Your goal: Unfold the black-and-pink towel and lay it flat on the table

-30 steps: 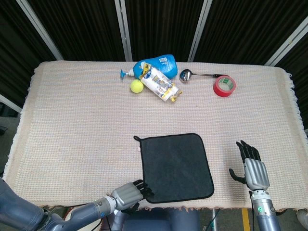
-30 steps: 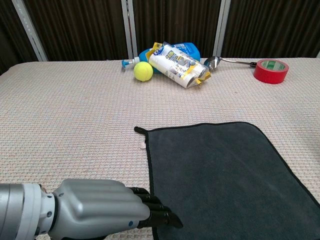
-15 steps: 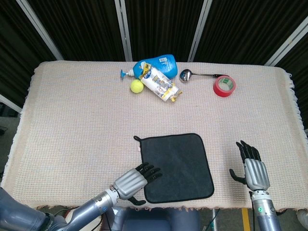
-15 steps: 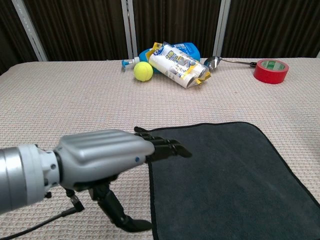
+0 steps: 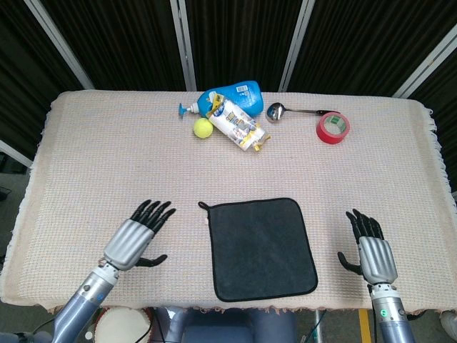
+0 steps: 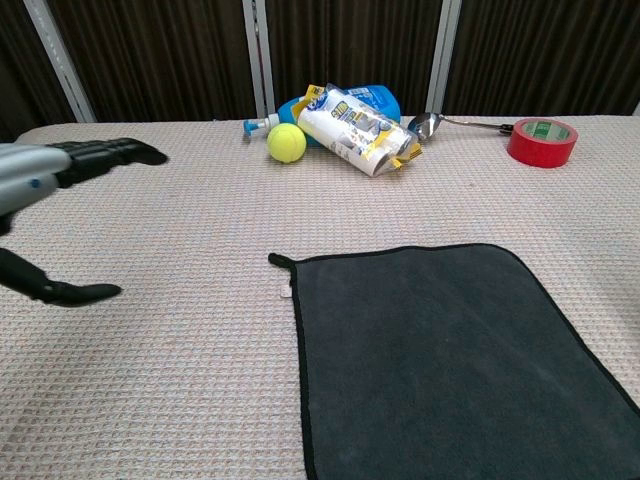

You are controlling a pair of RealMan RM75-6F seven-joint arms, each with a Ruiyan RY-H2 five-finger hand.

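The towel (image 5: 260, 248) is seen spread flat on the desk (image 5: 107, 164), close to the near edge and about midway between the left and right edges. Only its dark grey side is shown, with a black border and a small loop at its far left corner. No fold is visible in it.

The left hand (image 5: 138, 239) is held over the desk to the left of the towel, apart from it. Its fingers (image 5: 157, 211) are stretched out and spread, with the thumb to the side, and nothing is held in it. In the chest view only the fingers, the thumb and the edge of the silver back of the hand are seen at the left border.

The right hand (image 5: 370, 251) is placed near the near right corner of the desk, also apart from the towel, with fingers extended and nothing in it.

Along the far edge a blue bottle (image 5: 227, 96), a snack bag (image 5: 238, 124), a tennis ball (image 5: 203, 128), a metal ladle (image 5: 277, 111) and a roll of red tape (image 5: 333, 127) are found.
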